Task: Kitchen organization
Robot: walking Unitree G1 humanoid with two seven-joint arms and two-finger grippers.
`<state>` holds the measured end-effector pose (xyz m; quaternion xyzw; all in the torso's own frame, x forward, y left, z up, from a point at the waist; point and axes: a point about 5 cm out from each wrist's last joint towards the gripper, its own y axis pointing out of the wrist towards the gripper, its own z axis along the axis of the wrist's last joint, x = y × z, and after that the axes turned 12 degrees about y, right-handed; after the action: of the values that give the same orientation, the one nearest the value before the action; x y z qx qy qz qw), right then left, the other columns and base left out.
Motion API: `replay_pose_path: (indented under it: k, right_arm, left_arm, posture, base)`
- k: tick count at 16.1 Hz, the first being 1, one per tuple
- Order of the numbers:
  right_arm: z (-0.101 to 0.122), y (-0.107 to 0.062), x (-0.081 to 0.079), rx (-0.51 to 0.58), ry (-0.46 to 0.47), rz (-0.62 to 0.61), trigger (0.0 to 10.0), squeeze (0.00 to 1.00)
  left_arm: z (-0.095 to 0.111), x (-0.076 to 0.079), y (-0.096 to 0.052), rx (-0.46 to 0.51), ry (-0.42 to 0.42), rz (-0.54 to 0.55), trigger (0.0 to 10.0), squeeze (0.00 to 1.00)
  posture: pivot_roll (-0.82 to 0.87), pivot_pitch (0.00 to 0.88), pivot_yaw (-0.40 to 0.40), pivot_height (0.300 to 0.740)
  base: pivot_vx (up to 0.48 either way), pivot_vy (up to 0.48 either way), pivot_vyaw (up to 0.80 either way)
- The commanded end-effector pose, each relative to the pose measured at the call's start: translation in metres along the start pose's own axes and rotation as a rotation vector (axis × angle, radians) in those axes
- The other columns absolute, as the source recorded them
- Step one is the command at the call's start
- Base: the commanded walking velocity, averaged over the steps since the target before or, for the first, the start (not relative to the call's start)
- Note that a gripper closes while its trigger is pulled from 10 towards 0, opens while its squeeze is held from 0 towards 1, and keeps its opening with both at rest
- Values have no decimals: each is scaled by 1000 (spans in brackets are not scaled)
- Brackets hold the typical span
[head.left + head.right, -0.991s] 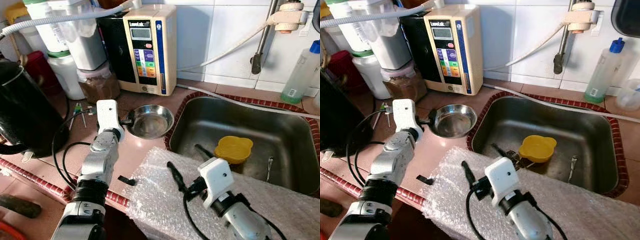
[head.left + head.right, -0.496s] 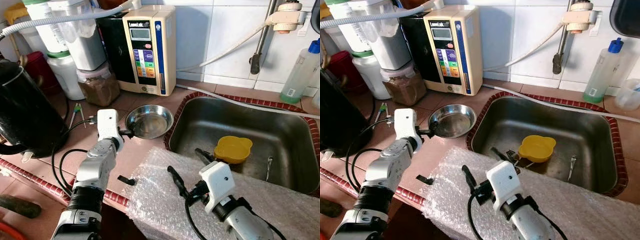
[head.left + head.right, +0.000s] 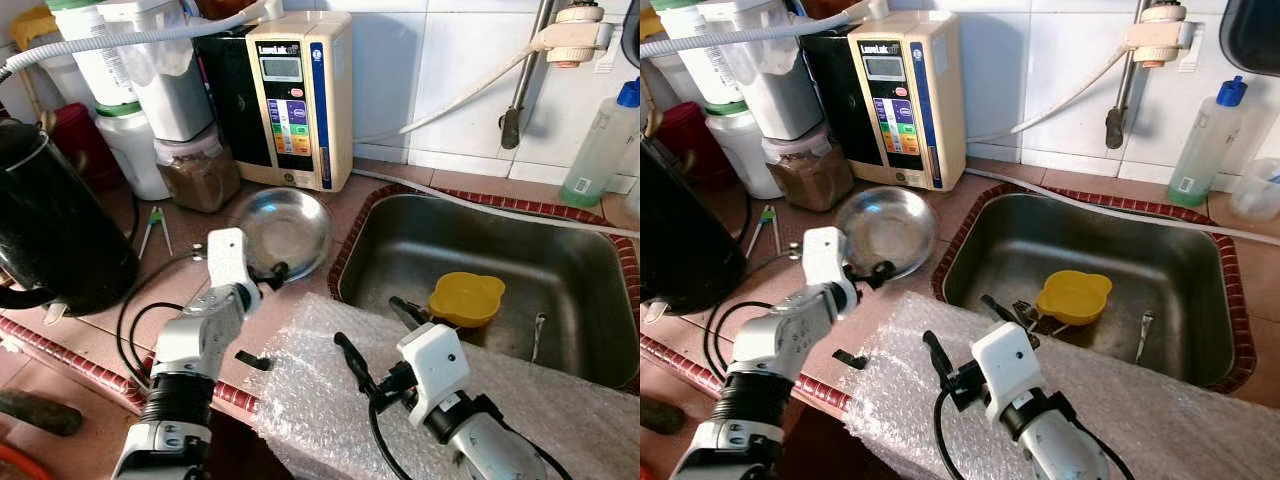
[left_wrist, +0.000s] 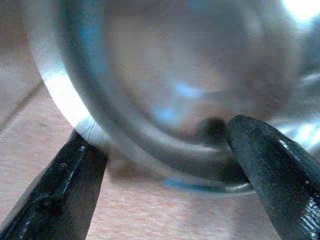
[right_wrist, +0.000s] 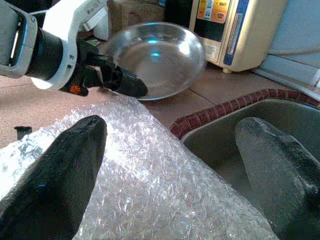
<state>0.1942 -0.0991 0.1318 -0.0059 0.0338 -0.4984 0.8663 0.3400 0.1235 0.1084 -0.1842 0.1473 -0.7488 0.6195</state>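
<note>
A steel bowl (image 3: 283, 232) stands tilted on the pink tiled counter, its far rim raised toward the wall. My left gripper (image 3: 272, 272) is open at its near rim; in the left wrist view the bowl (image 4: 190, 75) sits between the two black fingers (image 4: 55, 195). My right gripper (image 3: 378, 335) hangs open over a sheet of bubble wrap (image 3: 320, 390) at the sink's front edge, holding nothing. A yellow bowl (image 3: 466, 298) lies inside the steel sink (image 3: 420, 250).
A cream water machine (image 3: 295, 95) and jars stand against the wall behind the bowl. A black kettle (image 3: 50, 230) fills the left side. A clear soap bottle (image 3: 603, 145) stands at the back right. Cutlery (image 3: 540, 335) lies in the sink.
My left gripper closed in on the steel bowl's near rim and tipped it up from lying flat. The right arm has hardly moved.
</note>
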Motion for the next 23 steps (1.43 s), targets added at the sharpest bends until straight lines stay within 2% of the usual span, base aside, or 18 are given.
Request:
replay_pose_path:
  k: [1,5,9,15,16,17,18,19,20,21,22,23]
  right_arm:
    - [2,0,-3,5,0,9,10000,1000]
    - [2,1,-3,4,-4,11,10000,1000]
    - [2,0,-3,2,-4,14,10000,1000]
    - [1,1,-4,1,-5,14,10000,1000]
    - [1,1,-4,0,-3,16,10000,1000]
    - [1,1,-5,0,-1,22,10000,1000]
    - [1,2,-5,-1,-1,23,10000,1000]
    - [1,2,-5,-1,0,22,10000,1000]
    - [1,2,-5,-1,0,22,10000,0]
    - [1,2,-5,-1,0,22,10000,0]
    - [1,2,-5,-1,1,18,10000,0]
    - [1,2,-4,-2,0,18,10000,0]
  left_arm:
    - [6,-4,-3,18,-38,0,0,0]
    - [14,-2,-4,42,-138,0,0,0]
    - [14,-6,-5,41,-180,25,0,0]
    - [12,-4,-4,20,-173,21,0,0]
    - [13,-3,-4,25,-163,12,0,0]
    - [17,0,-4,55,-119,-24,0,0]
    - [18,1,-4,67,-102,-35,5255,0]
    - [19,2,-4,73,-94,-39,5255,0]
    - [20,3,-4,90,-109,-54,980,0]
    - [20,3,-4,90,-109,-54,980,0]
    - [21,4,-5,107,-136,-72,0,0]
    - [21,5,-5,108,-143,-74,0,0]
  posture:
    - [-86,0,138,740]
    - [-84,0,135,740]
    - [-84,0,131,740]
    - [-85,0,137,740]
    - [-84,0,139,740]
    - [-83,0,140,740]
    - [-83,0,141,740]
    - [-83,0,141,740]
    - [-84,0,142,740]
    - [-84,0,142,740]
    - [-85,0,141,740]
    - [-86,0,142,740]
  base:
    - [0,0,0]
    - [0,0,0]
    - [0,0,0]
    - [0,0,0]
    - [0,0,0]
    - [0,0,0]
    - [0,0,0]
    - [0,0,0]
    - [0,0,0]
    - [0,0,0]
    - [0,0,0]
    - [0,0,0]
